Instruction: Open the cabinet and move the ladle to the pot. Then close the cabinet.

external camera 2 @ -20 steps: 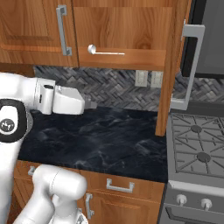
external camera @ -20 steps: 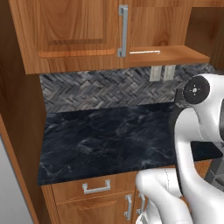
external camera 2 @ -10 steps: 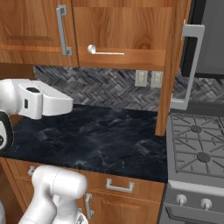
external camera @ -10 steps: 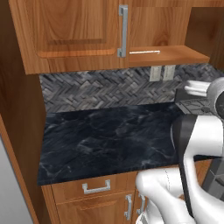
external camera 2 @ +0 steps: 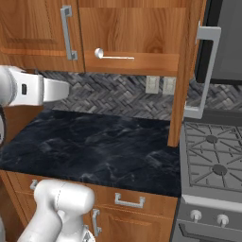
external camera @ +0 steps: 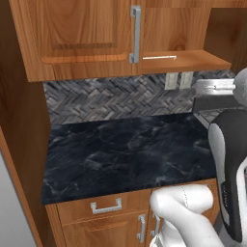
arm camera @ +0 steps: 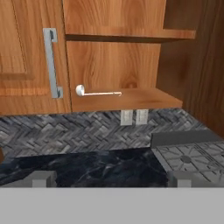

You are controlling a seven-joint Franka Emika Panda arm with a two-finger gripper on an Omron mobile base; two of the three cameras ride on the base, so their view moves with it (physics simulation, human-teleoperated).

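— One cabinet [arm camera: 109, 65] door swung open, left door shut; ladle [arm camera: 97, 92] lies on the bottom shelf, bowl end just beside the closed door's handle [arm camera: 52, 62]. Any text readable?
— none, no brands or labels anywhere. Claw [arm camera: 109, 178] released, jaws spread wide, holding nothing, low over the dark counter [external camera: 125, 144]
— Stove [external camera 2: 212, 160]?
— right of the counter, bare burners; two outlets [external camera 2: 159, 85] on the herringbone backsplash

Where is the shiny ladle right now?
The ladle lies on the bottom board of the open cabinet, bowl toward the closed left door's handle, above the wall outlets.
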